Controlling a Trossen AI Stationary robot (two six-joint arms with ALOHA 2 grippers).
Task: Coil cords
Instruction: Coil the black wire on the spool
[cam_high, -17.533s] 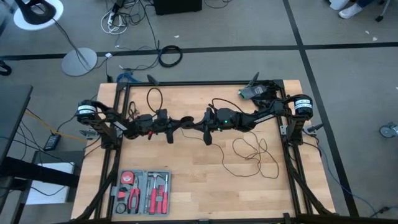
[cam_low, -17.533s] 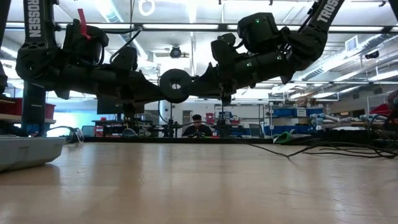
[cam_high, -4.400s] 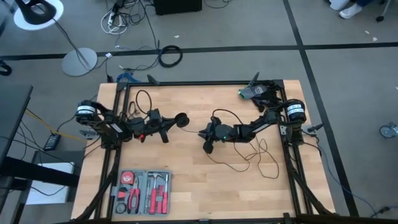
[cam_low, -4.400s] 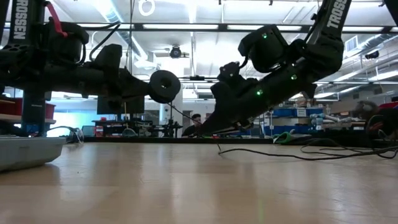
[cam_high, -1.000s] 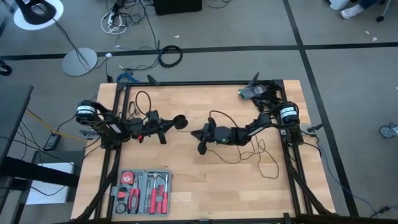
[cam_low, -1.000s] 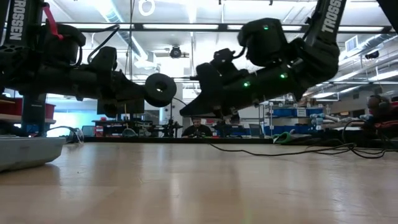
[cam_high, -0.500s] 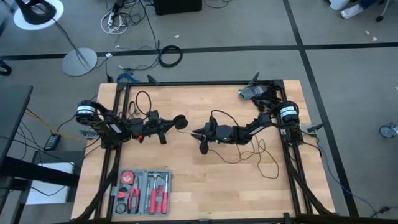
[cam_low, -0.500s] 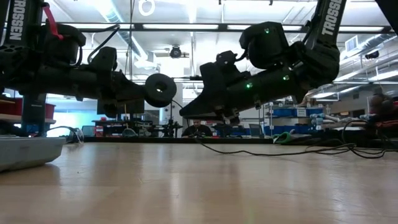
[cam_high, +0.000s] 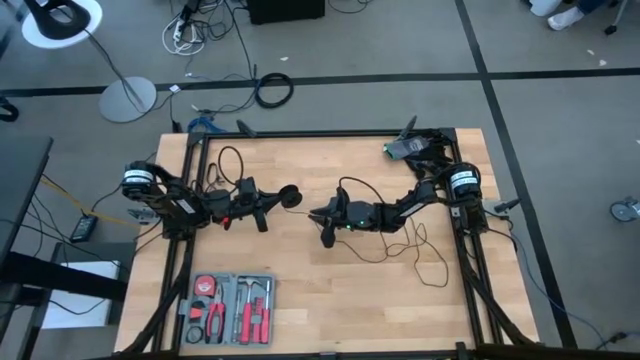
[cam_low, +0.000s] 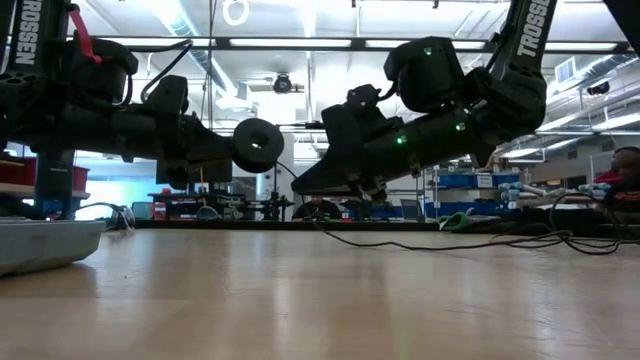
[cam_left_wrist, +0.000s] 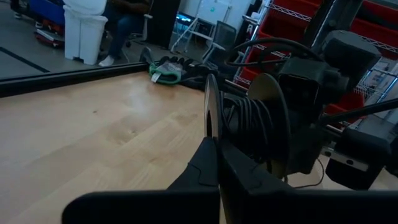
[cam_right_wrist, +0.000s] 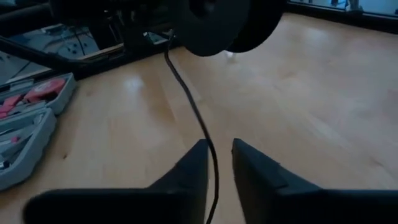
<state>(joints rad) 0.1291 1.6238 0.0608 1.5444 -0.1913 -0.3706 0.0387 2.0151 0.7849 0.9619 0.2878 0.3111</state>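
The cord is one thin black wire. Part of it is wound on a round black puck-like spool (cam_high: 291, 196) (cam_low: 259, 145), which my left gripper (cam_high: 278, 198) (cam_left_wrist: 217, 146) holds shut above the table's middle. From the spool the wire (cam_right_wrist: 186, 93) runs down between the narrowly open fingers of my right gripper (cam_high: 318, 214) (cam_right_wrist: 219, 149), just right of the spool. The remaining wire lies in loose loops (cam_high: 405, 250) on the wood at the right. My left gripper pinches the rim of the spool's thin flange (cam_left_wrist: 210, 109) between its two fingers, coming level from the table's left. The spool stands on edge, clear of the table, with wire turns (cam_left_wrist: 252, 134) wound behind that flange. My right gripper's fingers stand either side of the wire; the wire passes close by one finger (cam_right_wrist: 198, 155), and I cannot tell whether it touches.
A grey tool case (cam_high: 228, 308) with red-handled tools lies at the near left. A green and black bundle (cam_high: 408, 147) sits at the far right corner. Black frame rails (cam_high: 190, 250) run along the table's sides. A person (cam_low: 320, 207) sits far behind the table.
My right gripper has come down a little, and my left has drawn back left with the spool. The slack wire below my right gripper has shifted a little toward the spool and now rises from the table up to the gripper.
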